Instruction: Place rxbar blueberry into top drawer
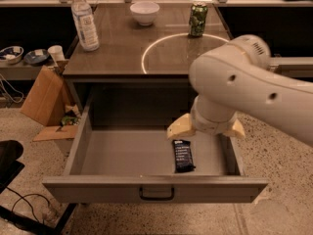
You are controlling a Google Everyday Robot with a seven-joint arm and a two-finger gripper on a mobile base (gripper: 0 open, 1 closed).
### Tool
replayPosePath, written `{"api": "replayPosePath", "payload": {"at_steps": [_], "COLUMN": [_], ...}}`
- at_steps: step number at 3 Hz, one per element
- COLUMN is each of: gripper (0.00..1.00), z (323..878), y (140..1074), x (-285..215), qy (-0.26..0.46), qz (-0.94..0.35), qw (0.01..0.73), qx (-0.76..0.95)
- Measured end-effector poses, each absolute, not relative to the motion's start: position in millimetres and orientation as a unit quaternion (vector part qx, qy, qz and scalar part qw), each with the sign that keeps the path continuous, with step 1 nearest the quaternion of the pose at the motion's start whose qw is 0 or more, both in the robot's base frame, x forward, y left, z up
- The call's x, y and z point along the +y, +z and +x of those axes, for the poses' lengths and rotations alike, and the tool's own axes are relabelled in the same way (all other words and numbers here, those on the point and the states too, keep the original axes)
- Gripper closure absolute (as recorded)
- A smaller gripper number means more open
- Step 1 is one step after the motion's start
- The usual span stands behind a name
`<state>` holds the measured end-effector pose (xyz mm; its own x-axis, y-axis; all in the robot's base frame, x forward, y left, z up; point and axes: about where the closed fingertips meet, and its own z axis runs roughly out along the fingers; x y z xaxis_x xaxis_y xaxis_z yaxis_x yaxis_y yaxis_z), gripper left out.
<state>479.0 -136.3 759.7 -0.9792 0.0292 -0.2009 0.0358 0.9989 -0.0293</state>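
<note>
The rxbar blueberry [183, 155], a dark flat bar with pale print, lies flat on the floor of the open top drawer [122, 153], right of centre and near the front wall. The drawer is grey with a dark handle [156, 195] on its front. My gripper [208, 128] hangs above the drawer's right half, just behind and above the bar, not touching it. Its cream fingers [179, 126] are spread apart and hold nothing. My white arm comes in from the right.
On the counter [122, 53] above the drawer stand a water bottle [84, 19], a white bowl [145, 11] and a green can [198, 19]. A cardboard box [45, 99] leans on the floor at the left of the drawer.
</note>
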Motion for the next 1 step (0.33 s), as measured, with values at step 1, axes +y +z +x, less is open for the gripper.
{"api": "replayPosePath", "payload": {"at_steps": [1], "gripper": [0.0], "z": [462.3], "y": [811.6], "x": [-142.7], "qy": [-0.003], "qz": [-0.033], "qw": [0.141], "qx": [0.989]}}
